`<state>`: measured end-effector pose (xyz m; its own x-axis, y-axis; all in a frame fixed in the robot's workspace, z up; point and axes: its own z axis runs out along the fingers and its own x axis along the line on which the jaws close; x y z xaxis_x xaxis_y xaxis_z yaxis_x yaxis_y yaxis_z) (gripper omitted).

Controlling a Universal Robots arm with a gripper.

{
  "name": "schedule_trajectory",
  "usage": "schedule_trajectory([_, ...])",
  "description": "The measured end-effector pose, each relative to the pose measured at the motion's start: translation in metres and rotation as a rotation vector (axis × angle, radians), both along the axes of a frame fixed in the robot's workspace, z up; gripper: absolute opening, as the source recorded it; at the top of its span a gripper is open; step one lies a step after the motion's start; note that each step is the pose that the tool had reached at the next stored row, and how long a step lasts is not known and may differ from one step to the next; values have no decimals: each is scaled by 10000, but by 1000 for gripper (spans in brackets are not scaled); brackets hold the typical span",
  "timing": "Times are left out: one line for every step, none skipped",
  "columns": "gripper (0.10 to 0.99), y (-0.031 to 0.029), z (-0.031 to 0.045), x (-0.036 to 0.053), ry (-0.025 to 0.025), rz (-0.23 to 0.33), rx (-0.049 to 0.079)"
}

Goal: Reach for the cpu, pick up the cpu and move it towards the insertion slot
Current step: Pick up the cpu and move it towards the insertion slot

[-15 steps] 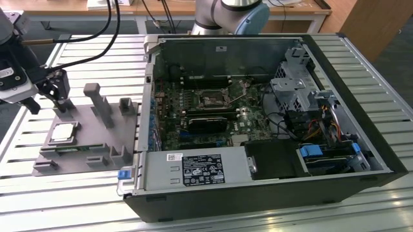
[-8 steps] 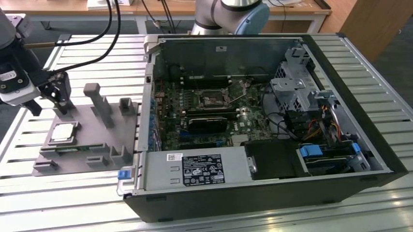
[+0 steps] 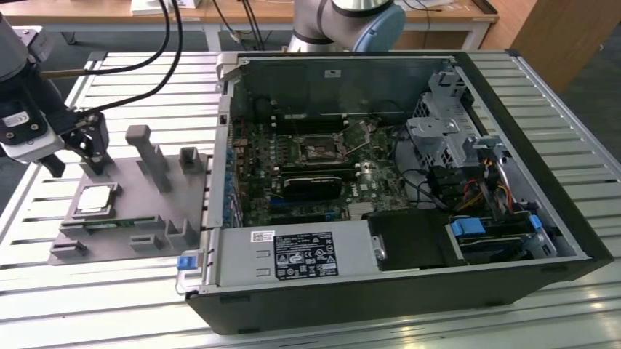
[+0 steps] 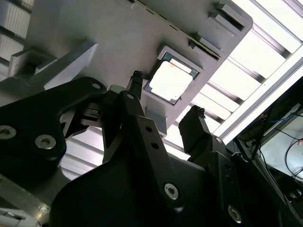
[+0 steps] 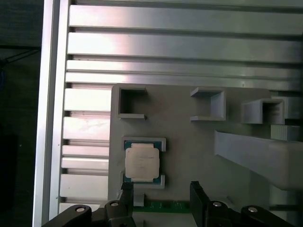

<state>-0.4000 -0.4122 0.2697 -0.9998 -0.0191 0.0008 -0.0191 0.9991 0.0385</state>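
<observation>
The cpu (image 3: pixel 97 198), a small silver square chip, lies flat in a recess of the grey tray (image 3: pixel 126 218) at the exterior view's left. My gripper (image 3: pixel 75 160) hangs open and empty just above and behind it, not touching it. In the first wrist view the cpu (image 5: pixel 141 162) sits close to one black fingertip (image 5: pixel 127 187), a little off the gap of the gripper (image 5: pixel 161 187). The second wrist view shows the cpu (image 4: pixel 170 78) just beyond the fingers (image 4: pixel 137 78). The insertion slot (image 3: pixel 318 149), a silvery frame with a dark centre, sits on the motherboard inside the open case.
Upright grey posts (image 3: pixel 145 145) and blocks stand on the tray right beside my gripper. The open computer case (image 3: pixel 408 291) takes up the middle and right of the slatted metal table (image 3: pixel 97 305). A long black card (image 3: pixel 310 185) lies below the socket. Cables (image 3: pixel 170 51) hang from the arm.
</observation>
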Motion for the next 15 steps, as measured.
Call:
schedule_trajectory([588,0,-8,0,0,0,0])
schedule_trajectory([588,0,-17,0,0,0,0])
schedule_trajectory([588,0,-24,0,0,0,-1])
schedule_trajectory([588,0,-33,0,-1,0,0])
schedule_trajectory([588,0,-41,0,-1,0,0])
schedule_trajectory([588,0,-47,0,0,0,0])
schedule_trajectory([588,0,-54,0,-1,0,0])
schedule_trajectory([588,0,-61,0,0,0,0])
schedule_trajectory([588,0,-69,0,0,0,0])
schedule_trajectory([588,0,-80,0,0,0,0])
schedule_trajectory([588,0,-91,0,-1,0,0])
schedule_trajectory([588,0,-102,0,-1,0,1])
schedule_trajectory([588,0,-110,0,-1,0,0])
schedule_trajectory([588,0,-119,0,-1,0,0])
schedule_trajectory([588,0,-129,0,-1,0,0])
